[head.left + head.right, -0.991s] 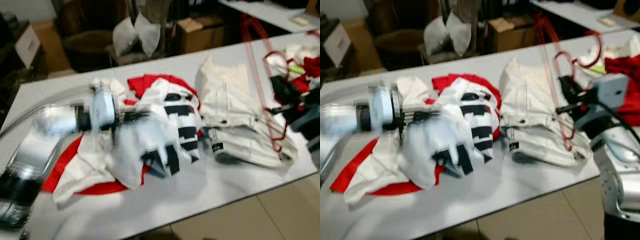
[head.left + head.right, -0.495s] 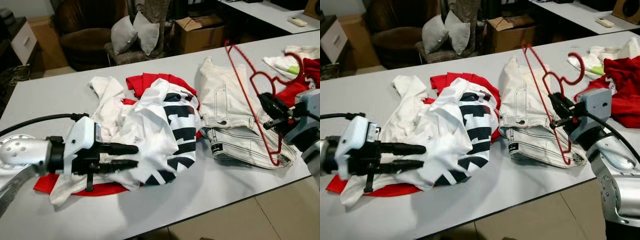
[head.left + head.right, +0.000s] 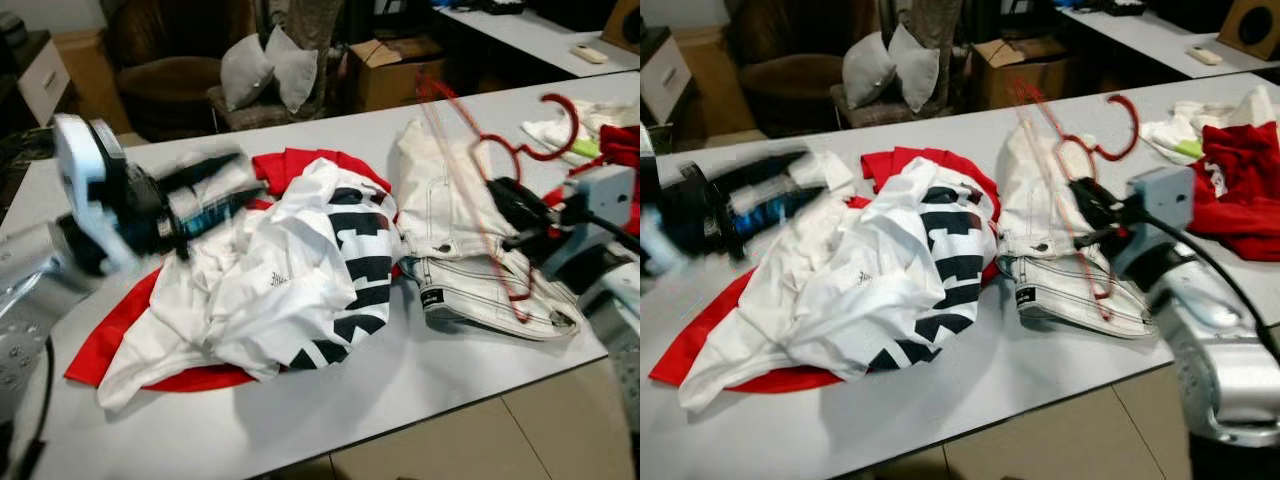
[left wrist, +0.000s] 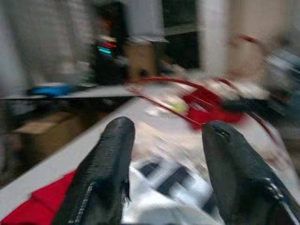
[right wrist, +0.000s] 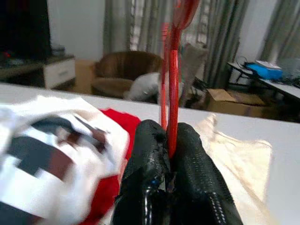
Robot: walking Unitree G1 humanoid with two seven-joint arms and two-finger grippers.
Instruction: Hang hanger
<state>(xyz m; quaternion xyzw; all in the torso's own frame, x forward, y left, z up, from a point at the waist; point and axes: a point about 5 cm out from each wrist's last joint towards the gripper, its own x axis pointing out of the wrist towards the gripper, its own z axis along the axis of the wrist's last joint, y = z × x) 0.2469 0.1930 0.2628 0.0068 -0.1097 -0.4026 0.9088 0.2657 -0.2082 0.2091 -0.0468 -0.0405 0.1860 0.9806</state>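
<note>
A red wire hanger (image 3: 470, 170) is tilted above the white jeans (image 3: 470, 265), its hook (image 3: 1122, 108) pointing to the far right. My right gripper (image 3: 1087, 203) is shut on the hanger's wire; in the right wrist view the red hanger (image 5: 171, 70) rises from between the pressed fingertips (image 5: 187, 140). My left gripper (image 3: 215, 185) is blurred and raised above the left part of the clothes pile. It is open, with nothing between its fingers (image 4: 112, 154). A white T-shirt with black print (image 3: 300, 280) lies on a red garment (image 3: 120, 330) on the grey table (image 3: 420, 390).
More red and white clothes (image 3: 1240, 185) lie at the table's right end. The front table edge (image 3: 480, 385) runs above tiled floor. Behind the table stand a brown armchair (image 3: 170, 70), grey cushions (image 3: 270, 65), a cardboard box (image 3: 400, 70) and a second table (image 3: 540, 30).
My left gripper has risen off the T-shirt and swung up and to the left, with nothing in it. My right gripper has carried the hanger a little leftward over the jeans.
</note>
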